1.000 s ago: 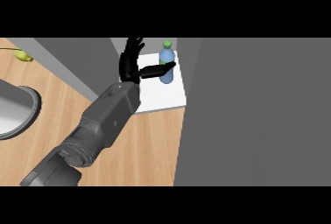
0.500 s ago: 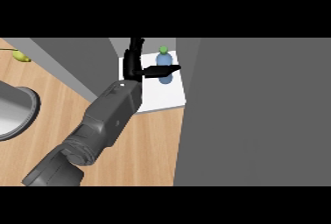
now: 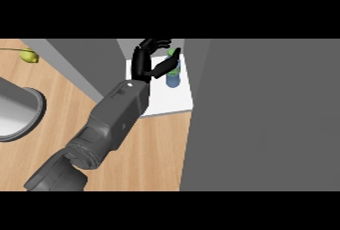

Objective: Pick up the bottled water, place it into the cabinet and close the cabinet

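Since half a second ago the left hand has changed its pose by the bottled water — one finger then lay across the bottle; now the fingers bend over to the right above it.

At the far left a small yellow-green fruit lies near the upper corner of the wooden counter. Below it the rounded rim of a grey basin comes in from the left edge. A slanted grey side wall of the cabinet rises next, separating the counter from the opening.

One grey forearm enters from the lower left and runs up and to the right, crossing the counter and the front edge of the white shelf. Its black hand is inside the cabinet, with fingers spread and clearly bent over to the right, holding nothing. The thumb stretches up and right across the front of the bottle; whether it touches cannot be told.

The bottled water stands upright on the white shelf, just right of the hand, green at the top and blue lower down, close to the shelf's right edge. Right of it a broad grey panel fills the remaining view — the cabinet is not yet shut.
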